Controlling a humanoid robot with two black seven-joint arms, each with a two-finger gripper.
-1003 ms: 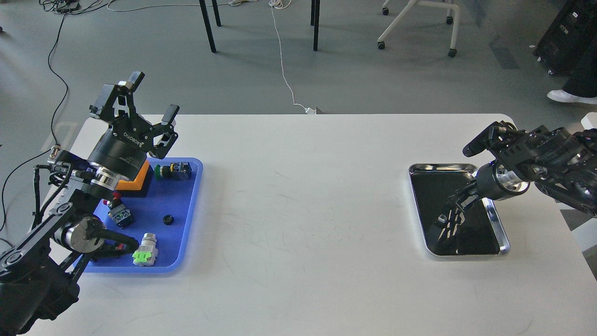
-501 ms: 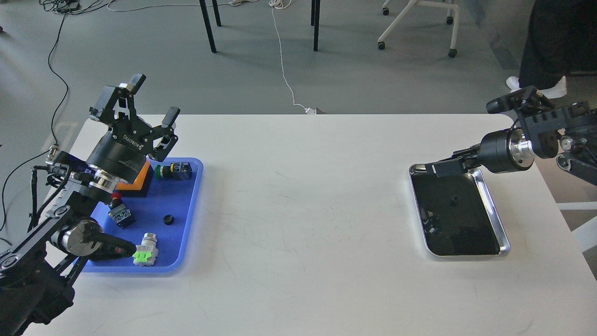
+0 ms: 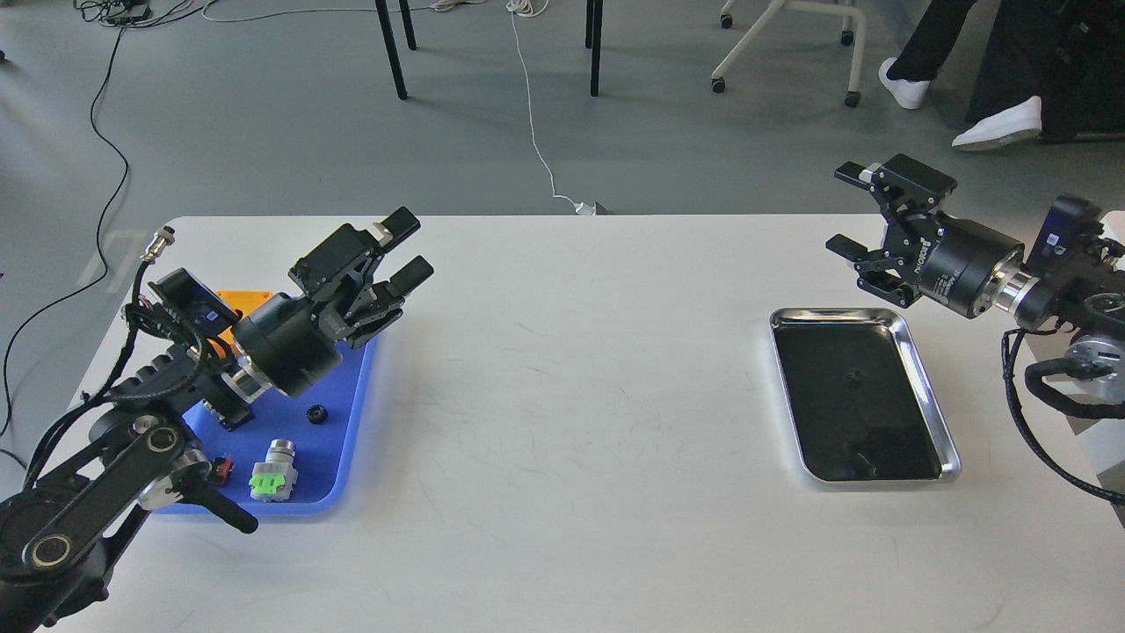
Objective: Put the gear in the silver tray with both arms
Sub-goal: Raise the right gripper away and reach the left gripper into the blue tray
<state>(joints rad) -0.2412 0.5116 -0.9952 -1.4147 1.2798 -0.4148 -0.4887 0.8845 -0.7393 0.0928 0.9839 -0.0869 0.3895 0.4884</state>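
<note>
While both claws hang above the white table [image 3: 571, 396], neither holds anything. The left gripper [image 3: 400, 251] points up and toward the table's middle, its two fingers parted with an empty gap between them. Just below and behind it, under its black wrist, lies the blue plastic tray [image 3: 347, 440]. On that tray, below the claw and nearer the robot, sits a small black gear [image 3: 315, 413], apart from the fingers and untouched. Farther down from it stands a silver part with a bright green base [image 3: 273, 472]. An orange block [image 3: 242, 301] shows behind the wrist, mostly hidden by the arm, and a small red-capped part [image 3: 222, 469] peeks out beside the left arm's lower link.

The right gripper [image 3: 861, 215] is spread wide, its fingers well apart and empty, facing the left side of the table. Just below it, nearer the robot, lies the silver tray [image 3: 933, 413], flat on the table and clear of the fingers. A tiny dark speck on its mirror floor [image 3: 852, 376] may be a part or a reflection; I cannot tell which. Beyond the table's far edge, grey floor carries a white cable [image 3: 532, 132].
</note>
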